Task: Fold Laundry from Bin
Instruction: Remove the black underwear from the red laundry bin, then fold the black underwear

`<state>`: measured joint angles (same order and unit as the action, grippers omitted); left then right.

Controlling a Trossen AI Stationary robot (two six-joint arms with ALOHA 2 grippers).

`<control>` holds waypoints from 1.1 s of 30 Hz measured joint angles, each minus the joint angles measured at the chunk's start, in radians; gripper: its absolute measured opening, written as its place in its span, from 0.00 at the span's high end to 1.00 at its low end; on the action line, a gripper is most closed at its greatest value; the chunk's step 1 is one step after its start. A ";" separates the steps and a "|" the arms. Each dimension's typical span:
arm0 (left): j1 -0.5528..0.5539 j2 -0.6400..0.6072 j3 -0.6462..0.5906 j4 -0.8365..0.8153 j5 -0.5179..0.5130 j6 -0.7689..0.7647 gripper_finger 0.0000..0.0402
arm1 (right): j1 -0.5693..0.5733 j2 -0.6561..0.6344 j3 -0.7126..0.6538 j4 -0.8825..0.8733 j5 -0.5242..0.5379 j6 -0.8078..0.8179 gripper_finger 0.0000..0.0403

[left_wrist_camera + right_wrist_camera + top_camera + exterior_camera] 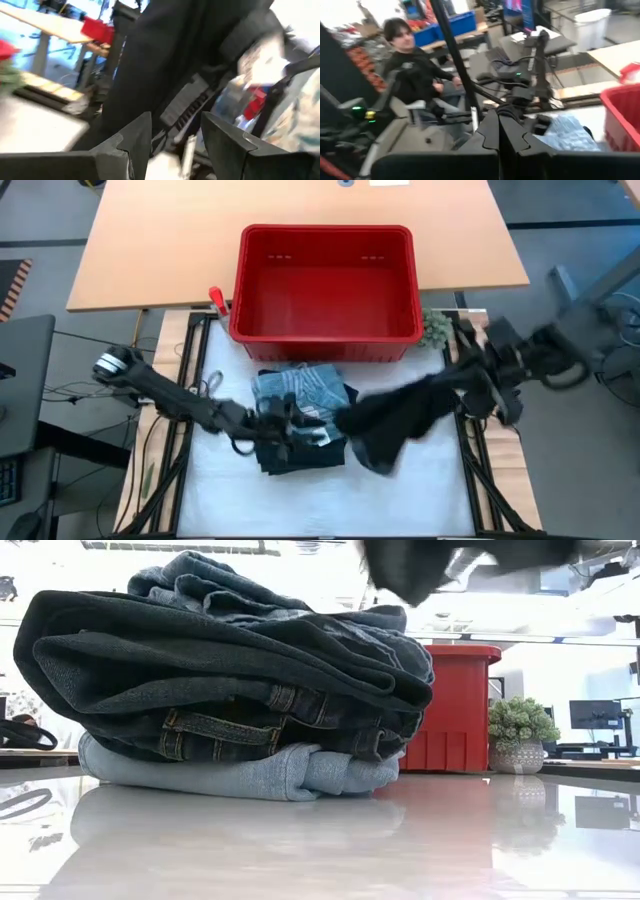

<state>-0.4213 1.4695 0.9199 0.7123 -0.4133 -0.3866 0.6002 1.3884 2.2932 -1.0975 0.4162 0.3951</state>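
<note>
Gripping a black garment in my shut right claw, I hold it above the worktop's right side; my left claw, half-open, is high above the folded stack near the red bin.

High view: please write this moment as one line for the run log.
right gripper: shut on black garment, lifted | left gripper: open, at folded pile | bin: looks empty

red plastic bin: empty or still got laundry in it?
Empty. The high view looks straight into the red rectangular plastic bin and shows only its bare red floor; the garments lie on the table in front of it.
</note>
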 joint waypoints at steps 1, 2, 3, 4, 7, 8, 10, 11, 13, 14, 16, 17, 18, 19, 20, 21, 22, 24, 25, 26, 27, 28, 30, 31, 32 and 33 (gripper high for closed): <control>-0.019 0.045 0.014 0.062 -0.019 0.000 0.60 | 0.065 0.000 -0.019 0.001 0.085 0.012 0.96; -0.035 0.090 0.034 0.118 -0.035 0.004 0.60 | 0.126 0.002 -0.041 0.005 0.167 0.030 0.96; -0.050 0.133 0.060 0.156 -0.040 0.012 0.60 | 0.179 0.007 -0.065 0.011 0.244 0.053 0.96; -0.064 0.174 0.094 0.181 -0.042 0.023 0.60 | 0.224 0.013 -0.090 0.030 0.313 0.082 0.95; -0.099 0.279 0.226 0.187 -0.050 0.067 0.60 | 0.297 0.035 -0.154 0.084 0.462 0.159 0.95; -0.107 0.310 0.272 0.175 -0.059 0.094 0.60 | 0.307 0.040 -0.168 0.098 0.487 0.183 0.95; -0.118 0.368 0.376 0.121 -0.073 0.169 0.60 | 0.313 0.045 -0.189 0.103 0.500 0.230 0.95; -0.122 0.391 0.424 0.086 -0.073 0.207 0.60 | 0.313 0.049 -0.192 0.096 0.505 0.254 0.95; -0.125 0.428 0.524 0.004 -0.074 0.277 0.60 | 0.310 0.063 -0.193 0.082 0.528 0.296 0.95; -0.126 0.437 0.570 -0.045 -0.075 0.306 0.60 | 0.306 0.072 -0.193 0.075 0.536 0.310 0.95; -0.125 0.444 0.656 -0.162 -0.112 0.324 0.60 | 0.298 0.086 -0.194 0.072 0.548 0.326 0.95; -0.126 0.444 0.690 -0.228 -0.138 0.306 0.60 | 0.293 0.091 -0.194 0.072 0.549 0.333 0.95; -0.126 0.444 0.722 -0.297 -0.166 0.279 0.60 | 0.286 0.093 -0.194 0.072 0.555 0.337 0.95; -0.128 0.444 0.751 -0.364 -0.174 0.255 0.60 | 0.282 0.093 -0.194 0.073 0.557 0.338 0.95; -0.130 0.445 0.778 -0.427 -0.169 0.247 0.60 | 0.279 0.093 -0.194 0.073 0.559 0.338 0.95; -0.134 0.447 0.802 -0.480 -0.154 0.257 0.60 | 0.273 0.095 -0.194 0.074 0.560 0.339 0.95; -0.138 0.447 0.823 -0.527 -0.134 0.280 0.60 | 0.265 0.096 -0.194 0.077 0.566 0.339 0.95; -0.146 0.447 0.844 -0.587 -0.100 0.313 0.60 | 0.254 0.098 -0.194 0.077 0.572 0.339 0.95; -0.149 0.446 0.846 -0.604 -0.092 0.317 0.60 | 0.245 0.098 -0.194 0.077 0.573 0.339 0.95; -0.150 0.446 0.845 -0.619 -0.095 0.318 0.60 | 0.235 0.098 -0.194 0.079 0.573 0.339 0.95; -0.153 0.447 0.845 -0.628 -0.109 0.317 0.60 | 0.226 0.098 -0.194 0.081 0.574 0.339 0.95; -0.156 0.448 0.843 -0.634 -0.133 0.317 0.60 | 0.219 0.098 -0.194 0.081 0.574 0.339 0.95; -0.155 0.448 0.843 -0.645 -0.182 0.315 0.60 | 0.208 0.098 -0.194 0.081 0.574 0.341 0.95; -0.154 0.447 0.844 -0.652 -0.215 0.300 0.60 | 0.204 0.099 -0.194 0.081 0.574 0.341 0.95; -0.153 0.447 0.844 -0.657 -0.248 0.277 0.60 | 0.200 0.102 -0.194 0.081 0.573 0.341 0.95; -0.153 0.447 0.844 -0.661 -0.274 0.255 0.60 | 0.193 0.103 -0.194 0.081 0.573 0.341 0.95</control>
<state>-0.5747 1.9167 1.7638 0.0513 -0.6871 -0.1315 0.7937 1.4918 2.0995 -1.0165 0.9894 0.7364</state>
